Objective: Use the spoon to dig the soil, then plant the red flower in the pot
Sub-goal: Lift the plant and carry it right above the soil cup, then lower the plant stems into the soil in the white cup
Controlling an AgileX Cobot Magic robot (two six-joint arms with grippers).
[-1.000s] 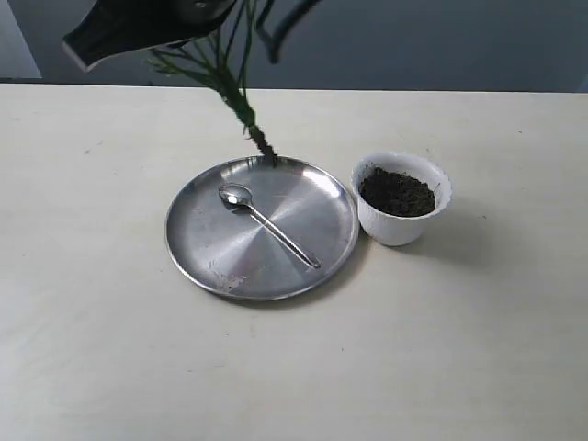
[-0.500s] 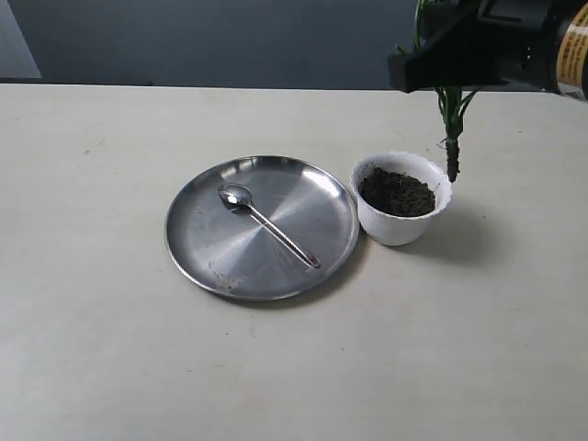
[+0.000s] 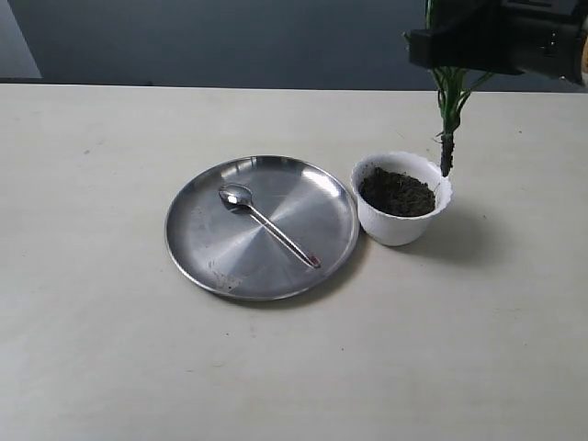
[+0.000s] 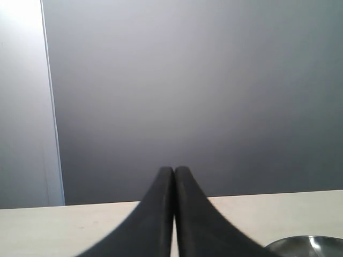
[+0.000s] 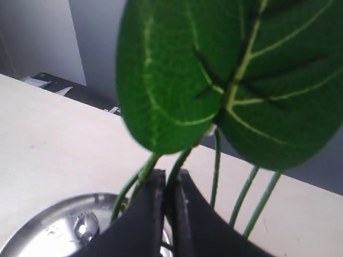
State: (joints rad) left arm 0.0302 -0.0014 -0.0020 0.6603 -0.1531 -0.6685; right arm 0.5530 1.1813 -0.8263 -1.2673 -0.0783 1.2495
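Right gripper [image 5: 167, 209] clamps the red flower [image 3: 448, 110] by its green stems, which hang upright, dark tip just over the white pot's [image 3: 395, 230] far right rim; soil [image 3: 397, 191] lies slightly left. Left gripper [image 4: 174, 214] jaws pressed together, empty

Flower stems [image 3: 446, 152] above pot [image 3: 395, 231] rim
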